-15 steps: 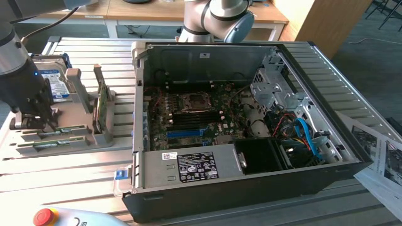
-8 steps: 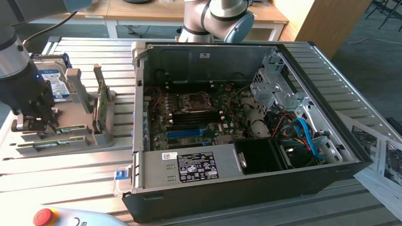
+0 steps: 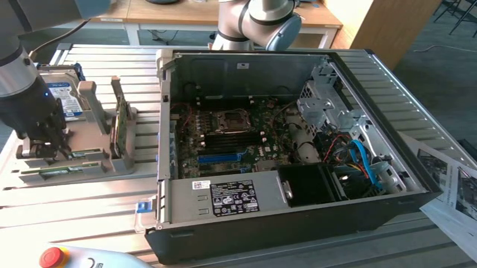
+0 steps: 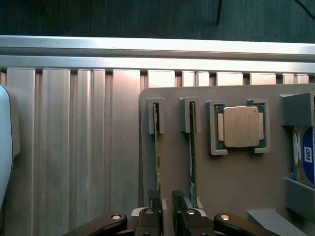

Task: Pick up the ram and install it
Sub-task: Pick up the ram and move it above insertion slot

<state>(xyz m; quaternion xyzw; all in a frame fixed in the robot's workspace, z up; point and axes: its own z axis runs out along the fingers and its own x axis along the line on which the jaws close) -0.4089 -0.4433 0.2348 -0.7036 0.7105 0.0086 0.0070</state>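
tool (image 4: 167,210), jaws apart, at thin edge-on green ram (image 4: 157,147)

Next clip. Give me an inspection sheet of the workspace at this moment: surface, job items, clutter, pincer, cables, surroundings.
Surface: ribbed metal table, carrying a grey holder and an open computer case.
Job's things: ram stands on edge in a holder slot, with a second stick in the next slot; neither is lifted.
Clutter: processor chip, hard drive, red stop button, printed sheets.
Pincer: open, over one end of the sticks, holding nothing.
Cables: blue cable inside the case.
Surroundings: wooden desks and a robot arm joint behind the case.
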